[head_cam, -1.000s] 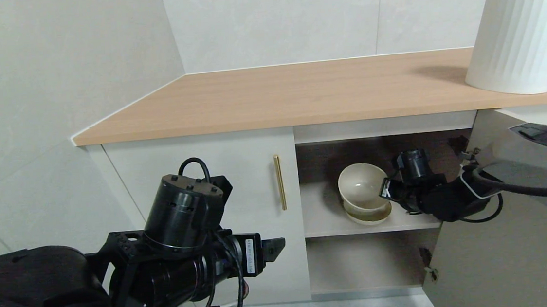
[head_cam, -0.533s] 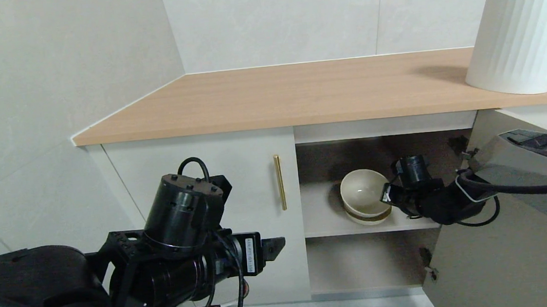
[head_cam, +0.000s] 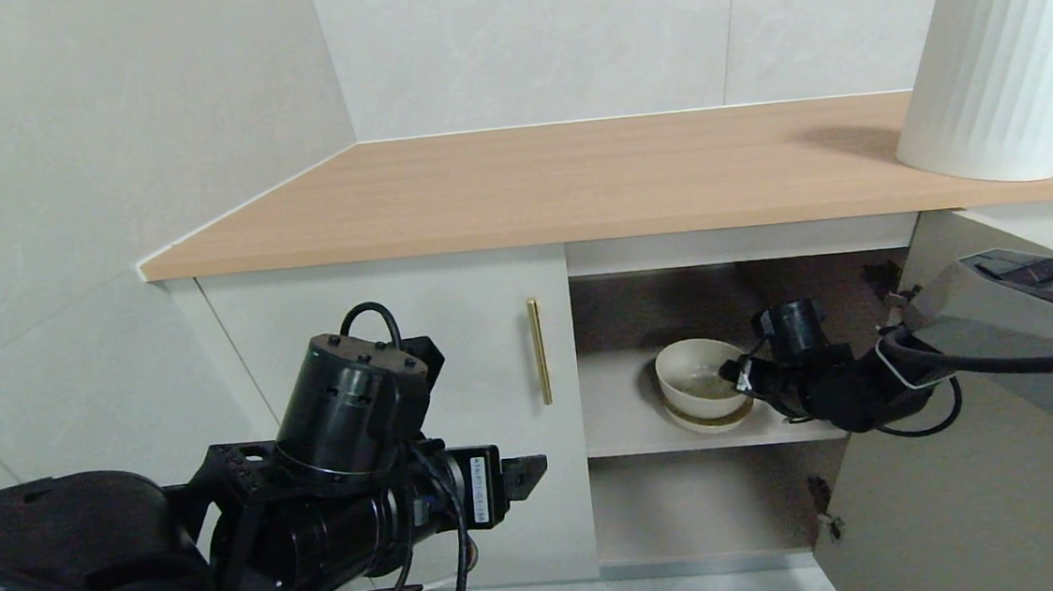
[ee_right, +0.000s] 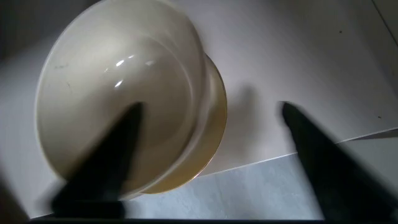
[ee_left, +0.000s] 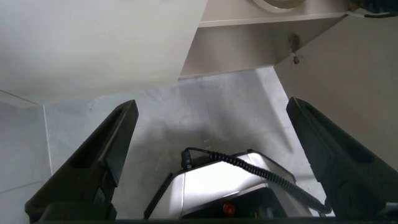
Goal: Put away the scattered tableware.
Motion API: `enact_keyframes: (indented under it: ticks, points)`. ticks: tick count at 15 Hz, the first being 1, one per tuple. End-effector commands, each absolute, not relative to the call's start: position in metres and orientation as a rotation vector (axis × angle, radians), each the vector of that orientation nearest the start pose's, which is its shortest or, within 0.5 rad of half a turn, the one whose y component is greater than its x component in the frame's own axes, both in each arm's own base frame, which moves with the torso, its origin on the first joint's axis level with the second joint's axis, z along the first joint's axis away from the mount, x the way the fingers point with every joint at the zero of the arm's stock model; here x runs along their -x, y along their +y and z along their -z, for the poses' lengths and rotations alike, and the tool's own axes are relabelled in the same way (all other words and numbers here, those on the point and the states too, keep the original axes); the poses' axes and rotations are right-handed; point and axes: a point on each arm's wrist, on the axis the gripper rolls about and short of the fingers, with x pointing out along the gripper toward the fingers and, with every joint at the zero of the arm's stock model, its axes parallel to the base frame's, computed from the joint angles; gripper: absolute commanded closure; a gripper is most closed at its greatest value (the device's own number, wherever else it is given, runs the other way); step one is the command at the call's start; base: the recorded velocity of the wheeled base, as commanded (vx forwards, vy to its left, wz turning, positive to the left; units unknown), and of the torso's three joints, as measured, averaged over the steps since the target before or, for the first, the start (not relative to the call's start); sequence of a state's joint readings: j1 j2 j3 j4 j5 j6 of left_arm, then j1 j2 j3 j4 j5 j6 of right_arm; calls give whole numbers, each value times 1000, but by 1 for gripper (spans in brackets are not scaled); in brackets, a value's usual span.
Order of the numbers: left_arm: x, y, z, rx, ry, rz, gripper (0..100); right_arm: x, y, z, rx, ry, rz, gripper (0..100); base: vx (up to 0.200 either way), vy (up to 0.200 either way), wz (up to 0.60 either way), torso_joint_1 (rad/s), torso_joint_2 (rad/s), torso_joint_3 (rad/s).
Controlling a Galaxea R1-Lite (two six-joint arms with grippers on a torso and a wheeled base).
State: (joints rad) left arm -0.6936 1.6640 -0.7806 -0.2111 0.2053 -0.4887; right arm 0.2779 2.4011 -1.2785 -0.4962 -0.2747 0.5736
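Tilted a second earlier, the bowl (head_cam: 697, 378) had come down level onto the dish (head_cam: 710, 420). Nearest, the left gripper (ee_left: 211, 118) hung spread wide and empty, apparently parked clear of the open cupboard. Farther in, the right gripper (ee_right: 208, 112) stood wide astride the bowl's rim, probably just letting go. The upper shelf (head_cam: 621, 420) carried one bowl and one dish.

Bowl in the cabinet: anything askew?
Slightly. The bowl sits off-centre on the plate on the upper shelf, so the plate's rim shows on one side. Nothing spilled or broken.
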Motion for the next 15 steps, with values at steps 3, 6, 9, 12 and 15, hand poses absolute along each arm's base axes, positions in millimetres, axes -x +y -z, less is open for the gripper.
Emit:
enact_keyframes:
  ticks: [3,6,9,12,15]
  points:
    - [-219,-167,-154,189,683,286,0,-420,118,-35,-386,577,151,0,0,0,0,0,0,0]
    - [-208,-143,-183,251,588,269,0,-360,125,-70,-295,646,41,0,0,0,0,0,0,0]
    - [-180,-118,-206,277,540,271,0,-292,125,-118,-264,637,-126,0,0,0,0,0,0,0]
    - [-150,-86,-224,296,511,228,0,-218,108,-175,-259,652,-289,0,0,0,0,0,0,0]
    - [-144,-67,-224,321,487,152,0,-167,89,-205,-284,677,-419,0,0,0,0,0,0,0]
